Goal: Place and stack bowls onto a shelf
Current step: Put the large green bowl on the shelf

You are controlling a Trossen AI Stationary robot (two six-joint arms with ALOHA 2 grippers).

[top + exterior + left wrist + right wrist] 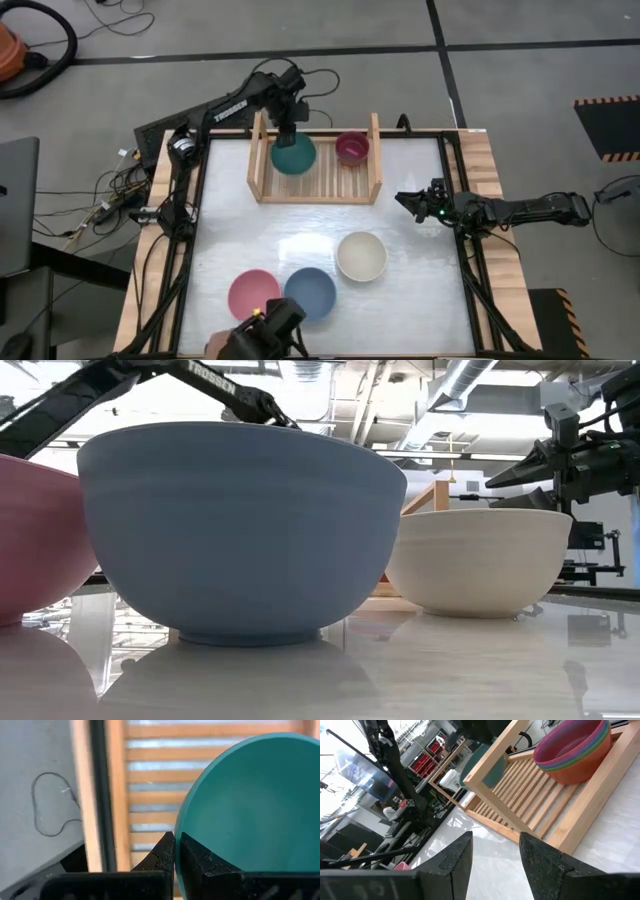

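Note:
The teal bowl [294,157] hangs over the left part of the wooden shelf [368,186], and my left gripper [286,133] is shut on its far rim. The left wrist view shows both fingers [165,856] pinching the teal bowl's [250,805] edge above the slats. A stack of small bowls with a magenta one on top [351,148] stands in the shelf's right part [572,750]. On the table lie the pink bowl [252,293], the blue bowl [311,291] and the cream bowl [361,256]. My right gripper [408,200] hovers open at the table's right side, holding nothing.
A dark camera mount [266,330] sits at the table's front edge beside the pink and blue bowls. Cables [110,195] trail off the table's left side. In the low view the blue bowl [240,530] fills the foreground, with the cream bowl [480,560] behind it.

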